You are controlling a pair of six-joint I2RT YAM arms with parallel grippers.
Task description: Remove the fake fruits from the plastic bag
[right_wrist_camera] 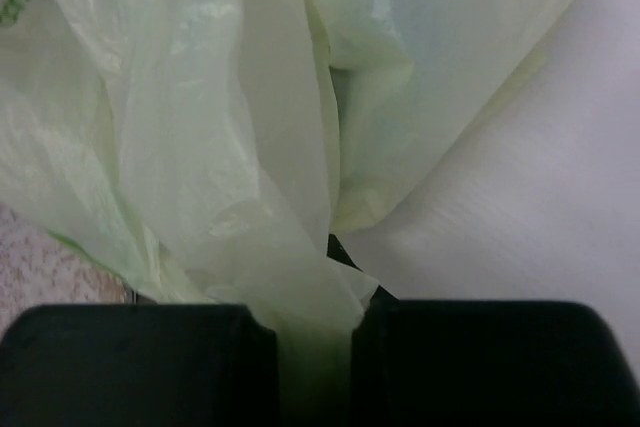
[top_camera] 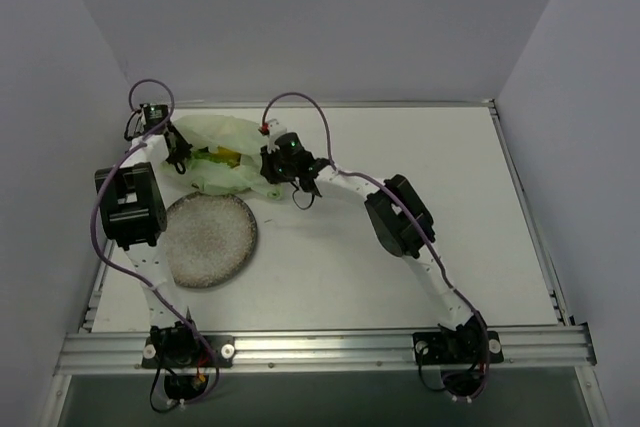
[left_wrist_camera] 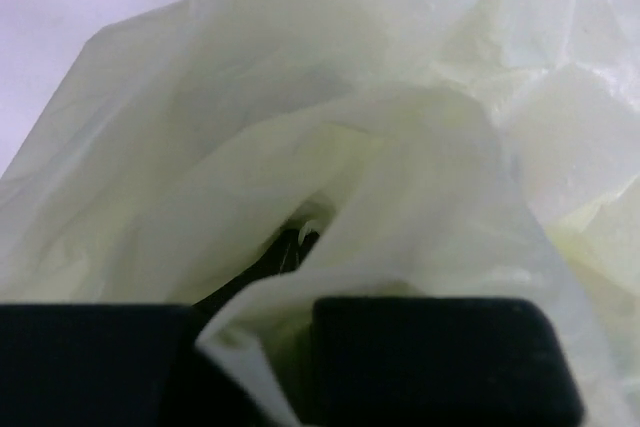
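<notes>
As both arms (top_camera: 400,217) reach forward, left gripper (left_wrist_camera: 255,352) and right gripper (right_wrist_camera: 315,352) pinch the plastic bag (top_camera: 228,135).

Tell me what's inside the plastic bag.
At the mouth of the plastic bag, a yellow fruit shows from above. Something bright green shows beside it, and the wrinkled film hides whatever else is inside.

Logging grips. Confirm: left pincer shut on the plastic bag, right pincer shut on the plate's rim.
The right wrist view shows the right pincer shut on a fold of the plastic bag, not on the plate. The left pincer is shut on the bag, as stated.
</notes>
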